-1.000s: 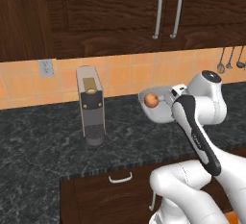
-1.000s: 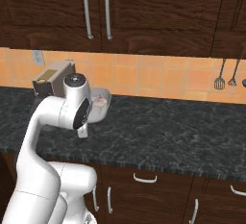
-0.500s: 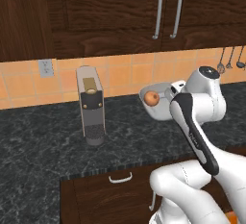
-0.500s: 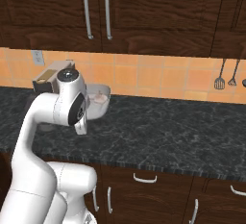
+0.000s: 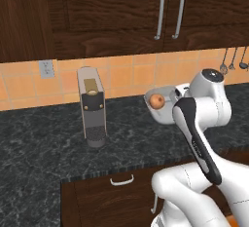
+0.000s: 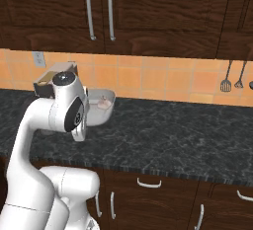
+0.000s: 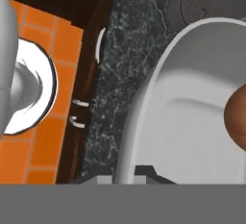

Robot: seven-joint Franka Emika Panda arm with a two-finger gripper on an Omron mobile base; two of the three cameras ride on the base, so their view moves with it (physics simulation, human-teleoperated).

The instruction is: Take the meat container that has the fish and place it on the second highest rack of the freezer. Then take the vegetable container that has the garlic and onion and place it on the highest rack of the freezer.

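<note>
The vegetable container hangs in the air above the dark stone table, well to the right of the coffee machine and level with its upper half. The pincer is clenched on the container's rim; in the hand view the grey wall of the tray rises straight from between the two tips. The onion sits inside near the rim that faces the coffee machine, and in the right base view the garlic lies pale on the tray floor.

As a judgement, the tray is stiff thin metal and light in itself, so an edge grip on the flared rim can carry it. Still, the load hangs off one side, and smooth metal could pivot between the tips if the wrist swings fast. The onion is round and free to roll; the garlic is lighter and could skid. Neither is fragile, but the shallow wall gives little guard against a tilt. Keeping the tray level, with the rim deep between the tips, looks like the safest way to bring it to the freezer's highest rack.
</note>
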